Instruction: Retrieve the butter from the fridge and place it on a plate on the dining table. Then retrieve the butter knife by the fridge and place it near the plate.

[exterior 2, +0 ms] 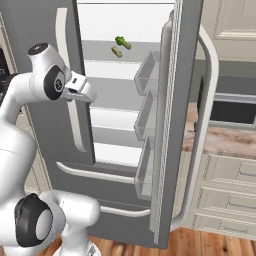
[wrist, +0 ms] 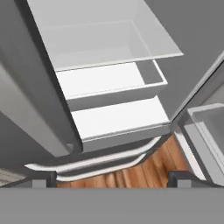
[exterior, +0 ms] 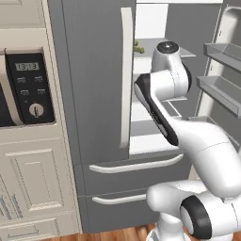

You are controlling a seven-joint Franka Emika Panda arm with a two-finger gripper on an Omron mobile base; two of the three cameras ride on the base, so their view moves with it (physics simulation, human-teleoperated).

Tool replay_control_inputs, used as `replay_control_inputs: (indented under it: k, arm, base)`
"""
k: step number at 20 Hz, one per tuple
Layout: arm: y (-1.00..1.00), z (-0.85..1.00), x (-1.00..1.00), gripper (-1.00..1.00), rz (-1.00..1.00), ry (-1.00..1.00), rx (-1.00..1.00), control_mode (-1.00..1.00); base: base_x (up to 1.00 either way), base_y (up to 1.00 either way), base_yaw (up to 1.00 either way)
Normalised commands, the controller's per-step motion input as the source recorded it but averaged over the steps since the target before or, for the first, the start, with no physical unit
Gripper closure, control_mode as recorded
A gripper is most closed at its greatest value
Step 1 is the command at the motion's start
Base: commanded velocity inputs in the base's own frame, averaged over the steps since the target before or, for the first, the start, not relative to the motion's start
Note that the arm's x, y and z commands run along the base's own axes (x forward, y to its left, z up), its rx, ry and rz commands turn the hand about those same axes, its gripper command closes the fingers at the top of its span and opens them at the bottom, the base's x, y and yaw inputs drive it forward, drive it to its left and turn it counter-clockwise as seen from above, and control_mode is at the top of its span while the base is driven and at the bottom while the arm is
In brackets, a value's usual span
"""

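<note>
Since the tall dark grey two-door fridge point(exterior 2: 45, 30) has its right door swung out, the end effector point(wrist: 112, 177) sits wide open and empty, with a small green item point(exterior 2: 123, 42) up around 12 o'clock on a white shelf.

The left base view looks from behind the white arm's left shoulder, close in, forward and a little down at the tall dark grey two-door fridge point(exterior: 94, 84), with the cream cabinet wall and its black oven panel point(exterior: 29, 87) at the left edge. The right base view stands behind the arm on the other side, facing the same fridge more obliquely, past the swung-open right door point(exterior 2: 172, 125) to a marbled counter point(exterior 2: 220, 137). Both share the white shelved interior point(exterior 2: 117, 75) and the pale drawer handles below. The hand view sits nearest, tilted, looking down over the lower shelves point(wrist: 113, 118) to the wooden floor point(wrist: 140, 168).
</note>
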Motion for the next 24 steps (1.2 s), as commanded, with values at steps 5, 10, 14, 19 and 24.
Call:
replay_control_inputs:
  k: [5,10,14,19,24]
  arm:
    - [0.3,-0.06,0.06,-1.0,0.32,-0.2,-0.01,-1.0]
    - [0.26,0.0,0.08,-1.0,0.09,-0.24,-0.07,-1.0]
    - [0.27,0.0,0.62,-1.0,-0.19,0.0,0.0,-1.0]
    - [0.39,0.01,0.56,-1.0,-0.2,0.0,0.07,-1.0]
    - [0.43,0.0,0.28,-1.0,-0.14,0.0,0.1,-1.0]
  base:
    - [0.0,0.0,0.0]
    - [0.0,0.0,0.0]
    - [0.0,0.0,0.0]
    - [0.0,0.0,0.0]
    - [0.0,0.0,0.0]
